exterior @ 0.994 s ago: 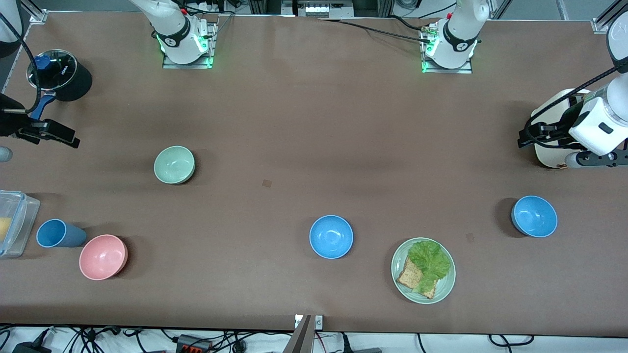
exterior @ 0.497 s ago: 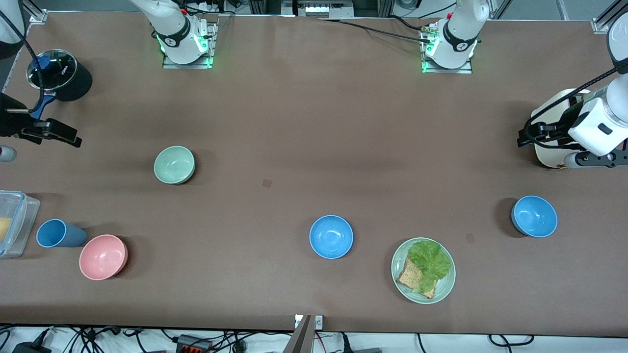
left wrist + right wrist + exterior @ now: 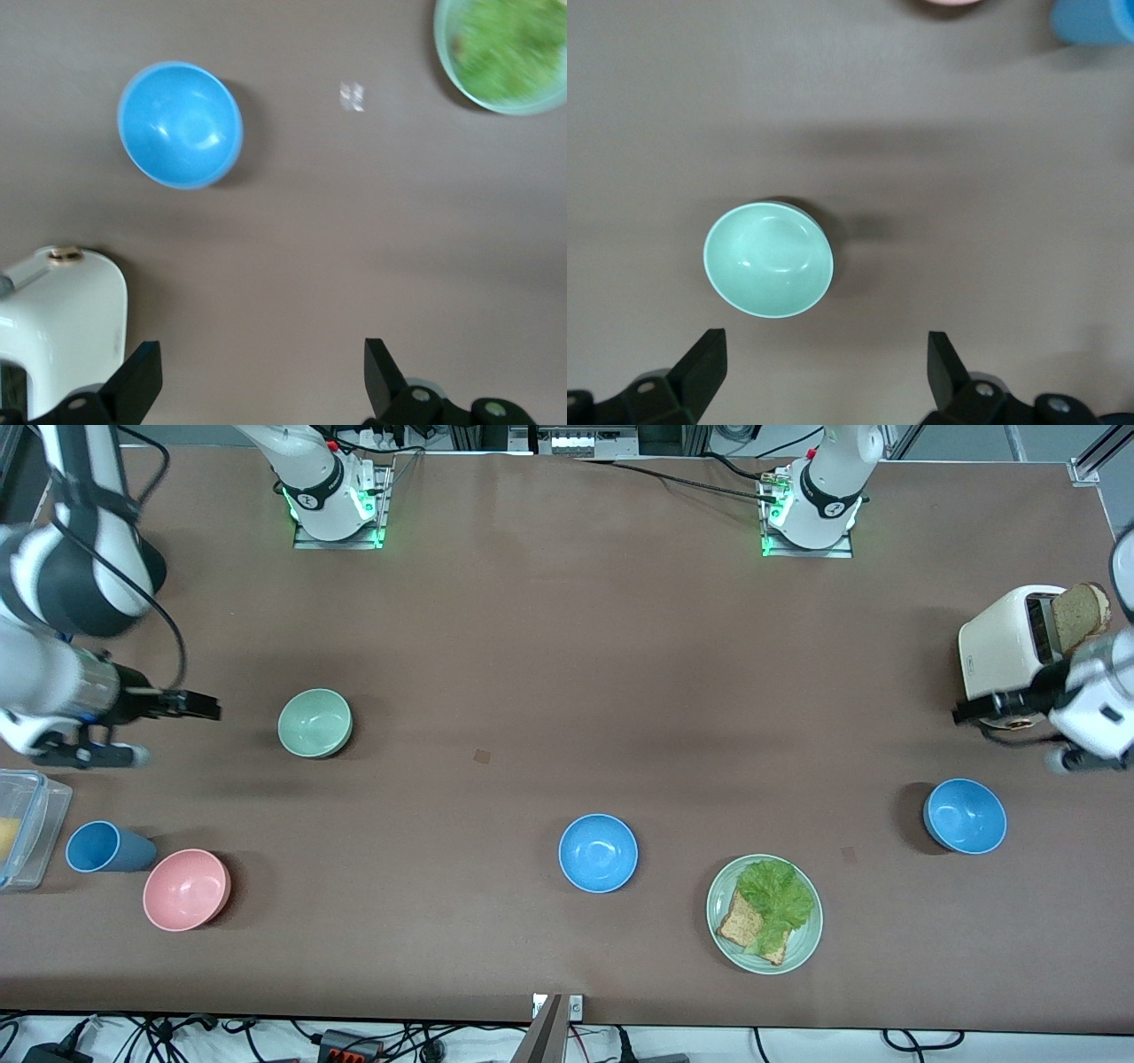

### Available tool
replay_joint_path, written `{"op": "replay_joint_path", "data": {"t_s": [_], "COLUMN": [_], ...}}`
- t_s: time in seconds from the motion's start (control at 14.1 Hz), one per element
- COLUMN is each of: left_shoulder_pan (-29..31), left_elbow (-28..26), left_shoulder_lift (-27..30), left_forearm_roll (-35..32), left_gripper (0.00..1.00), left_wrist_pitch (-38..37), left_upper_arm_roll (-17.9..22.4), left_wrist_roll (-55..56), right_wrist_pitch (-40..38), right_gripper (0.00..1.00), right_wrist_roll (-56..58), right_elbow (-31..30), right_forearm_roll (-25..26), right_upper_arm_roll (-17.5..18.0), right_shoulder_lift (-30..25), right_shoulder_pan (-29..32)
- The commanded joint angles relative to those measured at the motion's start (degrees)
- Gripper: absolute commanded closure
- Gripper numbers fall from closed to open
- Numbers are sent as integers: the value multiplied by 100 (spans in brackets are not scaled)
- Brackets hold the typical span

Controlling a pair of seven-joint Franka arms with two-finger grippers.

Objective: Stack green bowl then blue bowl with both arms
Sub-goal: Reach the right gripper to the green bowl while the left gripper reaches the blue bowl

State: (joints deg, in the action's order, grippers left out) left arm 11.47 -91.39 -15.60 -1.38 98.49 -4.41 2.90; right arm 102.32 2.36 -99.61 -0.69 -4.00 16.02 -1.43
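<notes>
Both arms poised over a matte brown surface [image 3: 532, 646], bowls untouched.

Front view: the small glossy mint-green bowl [image 3: 314, 723] sits left of centre, the right gripper [image 3: 190, 707] mid-left beside it. One smooth sky-blue bowl [image 3: 598, 853] lies at lower centre, a second blue bowl [image 3: 965, 816] at right. The left gripper [image 3: 979, 711] is at the right edge by a cream toaster [image 3: 1005, 651] holding a bread slice; that arm is cut off by the frame.
Left wrist view: the second blue bowl [image 3: 181, 125] is upper left, the black fingers [image 3: 137, 382] spread wide, only their tips showing at the bottom.
Right wrist view: the green bowl [image 3: 769, 258] is centre-left, above widely parted fingers [image 3: 702, 365].
</notes>
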Motion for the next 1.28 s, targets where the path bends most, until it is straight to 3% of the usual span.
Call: {"op": "replay_joint_path", "data": {"t_s": [0.0,0.28,0.5,0.71,0.85,1.07,1.21], "left_shoulder_pan": [408,794,883,988,1093,1120,1112], "left_elbow": [456,447,447,447,438,447,447], "left_shoulder_lift": [-811,-1488,-1867,-2087,-2201,-2342,-2447], "left_forearm_roll": [-125,-135,-126,-126,-135,-126,-126], "left_gripper": [0,0,0,0,0,0,0], "left_wrist_pitch": [537,1408,1822,2104,2463,2763,2790], "left_upper_arm_roll": [-24,11,20,20,20,20,20], "left_wrist_roll": [-655,-1571,-2204,-2573,-2828,-3172,-3181], "right_wrist_pitch": [252,1043,1115,1036,983,966,966], "right_gripper": [0,0,1,26,58,95,100], "right_wrist_roll": [54,54,19,19,2,-7,-7], "right_elbow": [-303,-840,-903,-937,-955,-955,-955], "right_forearm_roll": [87,86,34,34,25,25,16], "right_upper_arm_roll": [4,-5,-5,-5,-5,-5,-5], "right_shoulder_lift": [330,814,1192,1281,1281,1290,1290], "right_shoulder_pan": [-216,-279,-235,-208,-200,-199,-217]}}
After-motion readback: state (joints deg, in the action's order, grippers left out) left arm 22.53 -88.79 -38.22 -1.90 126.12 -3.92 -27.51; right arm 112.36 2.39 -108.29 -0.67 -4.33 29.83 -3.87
